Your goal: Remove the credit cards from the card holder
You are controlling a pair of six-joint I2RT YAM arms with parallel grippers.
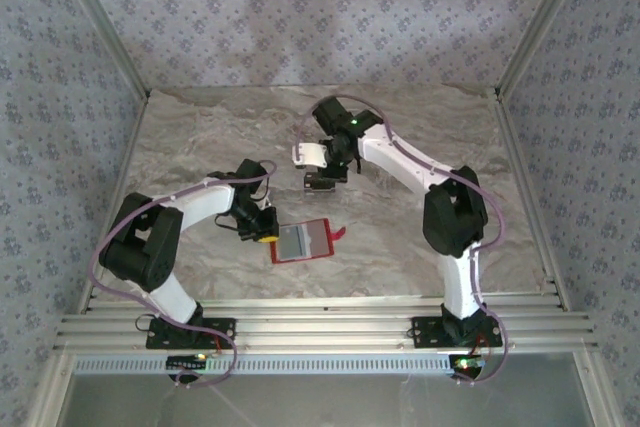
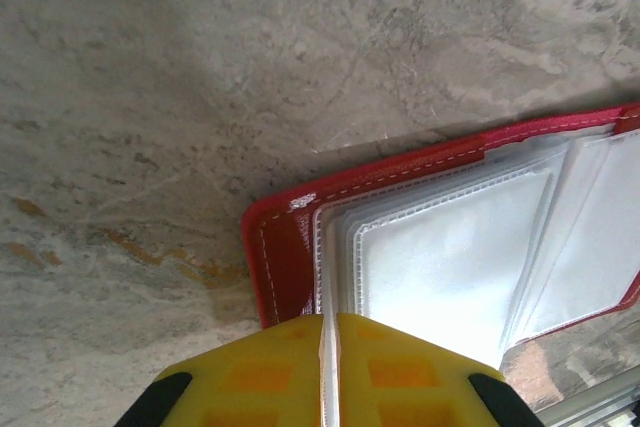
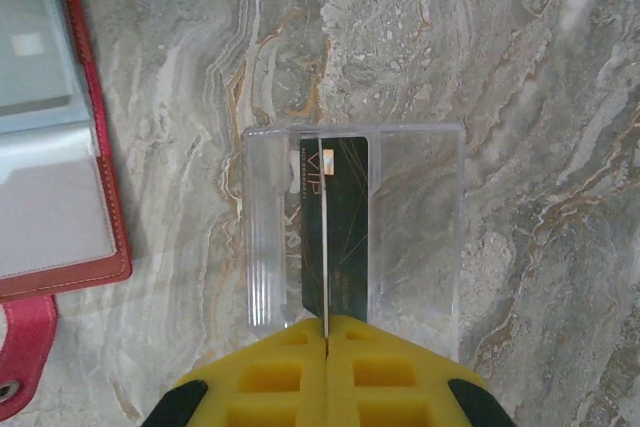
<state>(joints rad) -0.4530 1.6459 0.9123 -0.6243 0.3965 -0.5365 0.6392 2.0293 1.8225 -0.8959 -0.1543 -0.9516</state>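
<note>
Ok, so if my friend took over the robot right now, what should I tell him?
Left gripper: part open, at the edge of the open red card holder, which is on the table.
Right gripper: shut on a credit card, above a clear box with a dark card in it, well apart from the holder.
Done: two cards are out.
Left: put the held card down, then check the pockets. I cannot tell whether more cards are inside.
</note>
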